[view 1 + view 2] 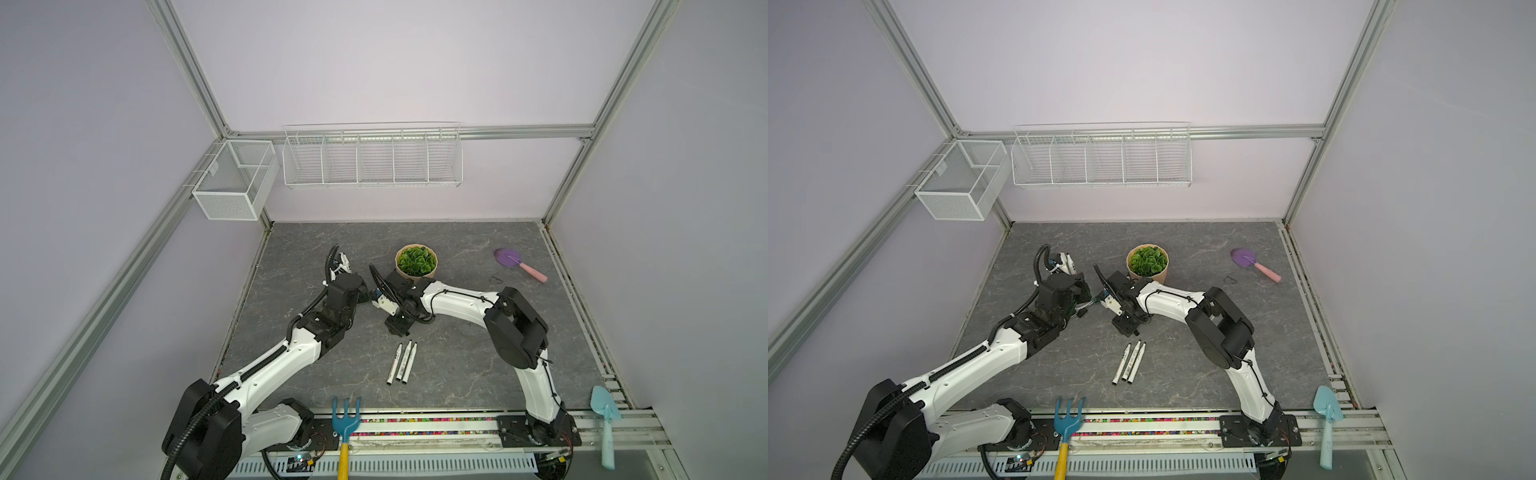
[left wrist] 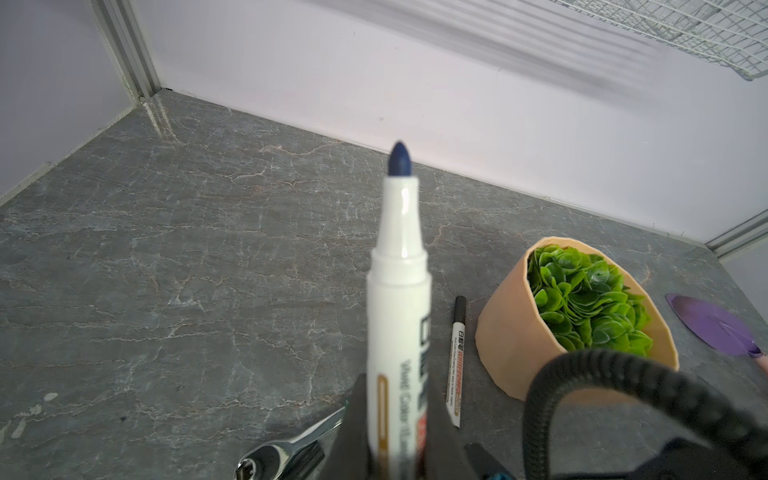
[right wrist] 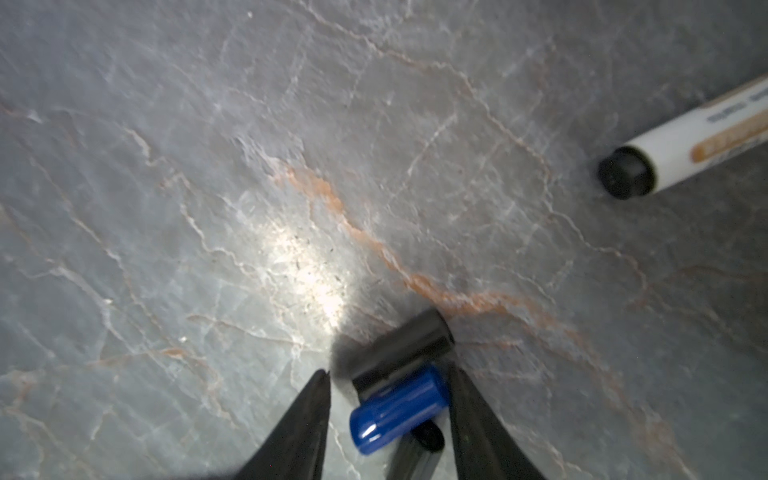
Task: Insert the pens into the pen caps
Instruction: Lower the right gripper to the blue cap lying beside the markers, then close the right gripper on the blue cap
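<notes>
Both right gripper [image 3: 387,370] jaws gape around the blue cap [image 3: 397,409], lower centre — not yet pinching it; left gripper [image 2: 397,415] clamps its pen [image 2: 399,291].

Plant pot [image 1: 416,261] crowds the centre; bare tabletop [image 1: 453,374] lies right of three pens [image 1: 402,362].

The blue-tipped pen [image 2: 398,316] in the left wrist view carried black print along its white barrel. "Wet Color" could be read there, and the letters after it were lost to blur. The capped pen [image 2: 456,365] lying on the counter [image 2: 166,270] bore an orange band that seemed to read "WHITEBOARD", with finer print beside it illegible. The blurred pen [image 3: 698,137] in the right wrist view showed only smeared lettering. Labels on the three pens [image 1: 402,362] in both top views were too small to read.
</notes>
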